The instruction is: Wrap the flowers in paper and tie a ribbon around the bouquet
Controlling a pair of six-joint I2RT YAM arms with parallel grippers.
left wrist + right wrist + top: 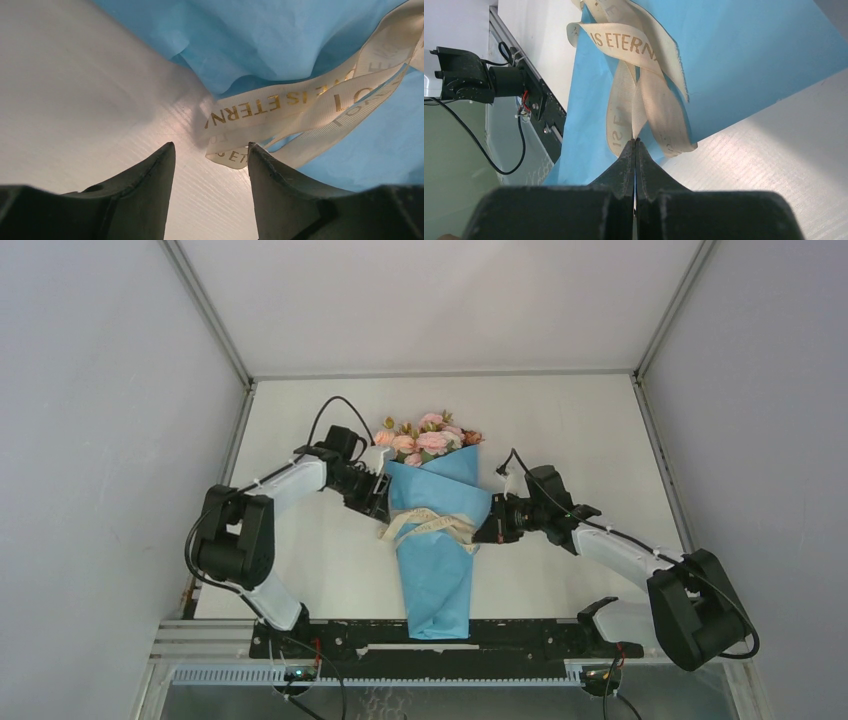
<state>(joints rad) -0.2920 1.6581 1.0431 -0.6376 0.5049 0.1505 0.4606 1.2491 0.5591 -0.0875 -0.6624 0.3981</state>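
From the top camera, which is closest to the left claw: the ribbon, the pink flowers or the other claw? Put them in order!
Starting from the left gripper:
1. ribbon: right beside it, wrapped around the middle of the bouquet.
2. flowers: a bit farther back, at the bouquet's wide end.
3. right gripper: across on the bouquet's other side, pinching the ribbon.

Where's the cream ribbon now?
In the top view, the ribbon lies across the middle of the bouquet, between the left gripper and the right gripper, which pinches it.

Blue-paper bouquet (437, 570) lies lengthwise, roses (428, 438) far, cream ribbon (432, 527) crossing its middle.
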